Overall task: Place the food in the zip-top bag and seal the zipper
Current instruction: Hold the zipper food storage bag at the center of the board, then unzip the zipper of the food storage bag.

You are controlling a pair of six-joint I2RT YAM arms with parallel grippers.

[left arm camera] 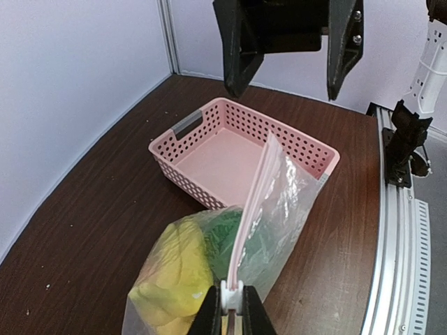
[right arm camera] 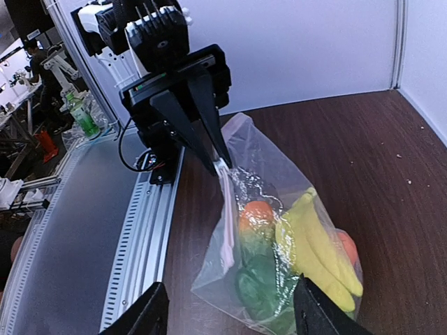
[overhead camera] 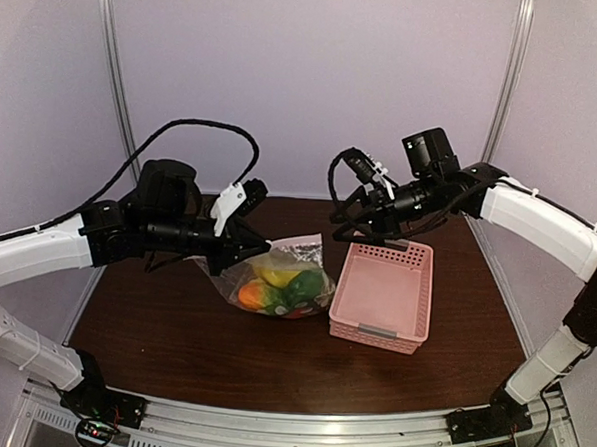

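Note:
The clear zip-top bag point(overhead camera: 293, 283) lies on the table left of the basket with the food inside: yellow banana point(right arm camera: 316, 246), orange point(right arm camera: 257, 215), green pepper point(right arm camera: 262, 280) and a red piece point(right arm camera: 347, 246). My left gripper point(overhead camera: 261, 248) is shut on the white slider point(left arm camera: 232, 292) at the bag's far edge. It holds the whitish zipper strip point(left arm camera: 255, 190) up on edge, and the strip's two sides lie together. My right gripper point(overhead camera: 353, 224) is open and empty, hovering above the bag's right end with the bag between its fingers point(right arm camera: 152, 312) in its wrist view.
The empty pink slatted basket point(overhead camera: 378, 334) stands right of the bag; it also shows in the left wrist view point(left arm camera: 183, 162). The walls of the enclosure stand close at the back and sides. A metal rail point(right arm camera: 143, 237) runs along the table's near edge.

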